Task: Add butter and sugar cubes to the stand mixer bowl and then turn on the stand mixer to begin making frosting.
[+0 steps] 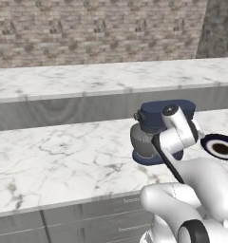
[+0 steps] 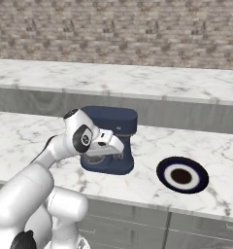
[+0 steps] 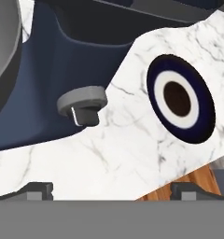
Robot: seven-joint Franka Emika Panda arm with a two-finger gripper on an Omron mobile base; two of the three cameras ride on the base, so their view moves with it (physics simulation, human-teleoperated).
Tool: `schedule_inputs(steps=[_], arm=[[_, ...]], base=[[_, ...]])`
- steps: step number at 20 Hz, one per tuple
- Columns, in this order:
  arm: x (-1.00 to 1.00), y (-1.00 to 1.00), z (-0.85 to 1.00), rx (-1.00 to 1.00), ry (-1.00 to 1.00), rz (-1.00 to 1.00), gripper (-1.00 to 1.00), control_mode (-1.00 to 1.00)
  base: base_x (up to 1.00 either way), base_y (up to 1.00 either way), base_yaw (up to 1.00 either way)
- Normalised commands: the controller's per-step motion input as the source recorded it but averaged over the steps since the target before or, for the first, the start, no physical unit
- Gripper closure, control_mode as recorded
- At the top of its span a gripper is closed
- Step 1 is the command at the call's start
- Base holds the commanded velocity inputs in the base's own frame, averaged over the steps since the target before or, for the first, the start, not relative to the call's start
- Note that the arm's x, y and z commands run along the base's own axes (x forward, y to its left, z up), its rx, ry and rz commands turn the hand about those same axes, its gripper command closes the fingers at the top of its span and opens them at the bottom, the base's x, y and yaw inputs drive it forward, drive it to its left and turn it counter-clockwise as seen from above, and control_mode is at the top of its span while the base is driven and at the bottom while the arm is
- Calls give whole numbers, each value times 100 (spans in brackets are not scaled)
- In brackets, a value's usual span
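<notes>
The navy blue stand mixer point(image 1: 159, 115) stands on the marble counter, with the grey stand mixer bowl point(image 1: 141, 140) under its head. In the hand view, the mixer's base point(image 3: 62, 60) has a small grey knob point(image 3: 82, 104) on its side, and the bowl's rim point(image 3: 3, 51) shows at the left edge. My gripper point(image 2: 119, 146) hovers close in front of the mixer's side, a little above the counter. It point(image 3: 114, 191) is open, its fingertips point(image 3: 37, 190) wide apart with nothing between them. The butter and sugar cubes are out of view.
A dark-blue-and-white plate point(image 2: 182, 175) with a dark centre lies on the counter point(image 1: 54, 161) right of the mixer. The counter's front edge is near, with drawers point(image 1: 101, 218) below. A raised marble ledge point(image 2: 138, 80) and brick wall stand behind.
</notes>
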Motion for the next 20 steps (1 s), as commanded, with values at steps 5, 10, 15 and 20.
schedule_inputs(steps=[5, 10, 15, 20], arm=[[0, 0, -19, 0, 0, 1, -100, -100], [0, -2, -7, 0, -1, 4, -100, -100], [0, -9, 0, 0, -4, 9, -100, -100], [0, -8, -5, 0, 0, 9, -100, -100]], base=[[0, 0, 0], [0, 0, 0], [0, 0, 0], [0, 0, 0]])
